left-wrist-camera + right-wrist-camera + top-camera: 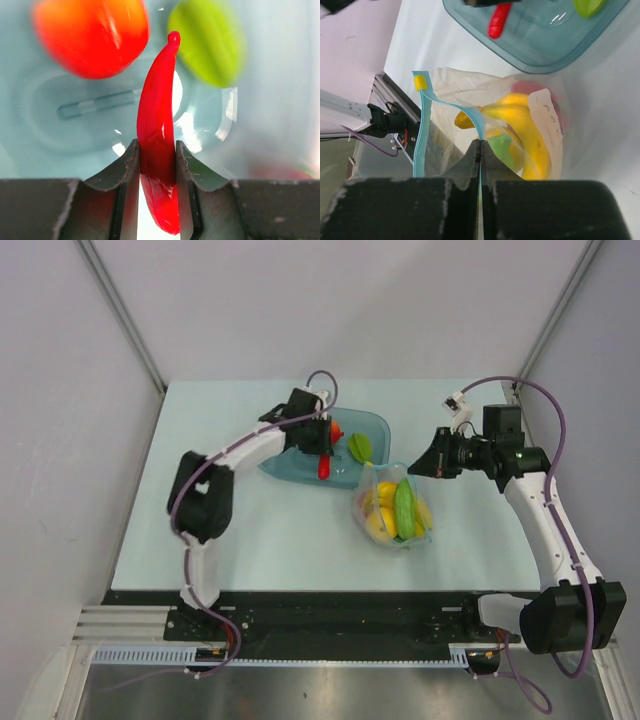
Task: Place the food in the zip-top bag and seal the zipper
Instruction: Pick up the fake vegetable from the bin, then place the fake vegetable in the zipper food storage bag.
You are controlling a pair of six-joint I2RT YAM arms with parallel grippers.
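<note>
My left gripper [156,150] is inside the blue-green tray [372,424], shut on a red chili [157,115] with both fingers against its sides. A red tomato [92,35] and a green starfruit [207,42] lie just past the chili in the tray. The clear zip-top bag [395,508] stands below the tray with its mouth open. It holds a yellow banana [530,135], a green vegetable [501,147] and other fruit. My right gripper [480,145] is shut on the bag's blue zipper [422,130] strip, holding one side of the mouth up.
The tray [540,45] sits just beyond the bag, near the middle of the pale table [250,530]. Black rails [330,615] with the arm bases run along the table's near edge. White walls stand on the left, back and right.
</note>
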